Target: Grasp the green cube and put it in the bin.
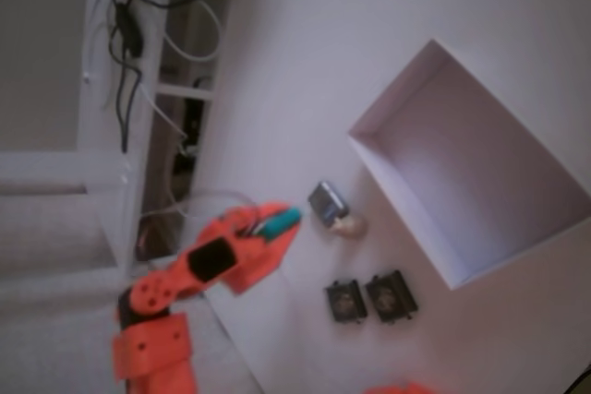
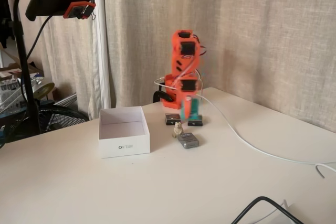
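The green cube [image 1: 289,219] shows as a teal block between the fingers of my orange gripper [image 1: 283,221], which is shut on it. In the other fixed view the gripper [image 2: 188,114] points straight down with the green cube [image 2: 187,108] in its fingers, low over the table in front of the arm's base. The cube does not touch the table. The bin [image 1: 489,163], a large white open box with nothing inside, stands to the left of the gripper in that fixed view. Seen from the front, the bin [image 2: 124,144] is on the left.
A shiny grey-blue block [image 1: 328,201] and a small beige figure [image 1: 352,225] lie between gripper and bin. Two dark square items [image 1: 346,301] [image 1: 391,294] sit nearby. A white cable [image 2: 247,142] crosses the table and a black cable [image 2: 262,204] curls at its front edge.
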Robot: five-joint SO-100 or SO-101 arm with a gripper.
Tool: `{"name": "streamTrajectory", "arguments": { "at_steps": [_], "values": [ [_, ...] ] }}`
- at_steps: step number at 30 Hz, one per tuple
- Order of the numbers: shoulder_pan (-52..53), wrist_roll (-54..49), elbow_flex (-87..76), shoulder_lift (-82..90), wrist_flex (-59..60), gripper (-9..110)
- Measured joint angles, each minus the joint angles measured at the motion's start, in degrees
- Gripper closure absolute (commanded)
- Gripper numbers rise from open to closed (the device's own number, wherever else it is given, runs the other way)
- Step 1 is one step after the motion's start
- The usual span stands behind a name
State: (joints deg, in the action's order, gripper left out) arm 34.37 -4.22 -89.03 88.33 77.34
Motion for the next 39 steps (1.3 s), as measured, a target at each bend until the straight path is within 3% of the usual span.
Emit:
{"name": "streamTrajectory", "arguments": {
  "at_steps": [14, 27, 28, 31, 32, 35, 39],
  "values": [
    [23.4, -1.0, 11.8, -6.0, 5.2, 110],
    [29.2, -1.0, 11.8, -7.6, 4.4, 110],
    [29.4, -1.0, 11.8, -7.6, 3.7, 106],
    [30.1, -1.0, 11.8, -7.6, -0.7, 60],
    [30.1, -1.0, 11.8, -7.6, -2.2, 51],
    [29.5, -1.0, 11.9, -8.2, -4.0, 36],
    [29.5, -1.0, 11.9, -8.2, -4.5, 36]
  ]
}}
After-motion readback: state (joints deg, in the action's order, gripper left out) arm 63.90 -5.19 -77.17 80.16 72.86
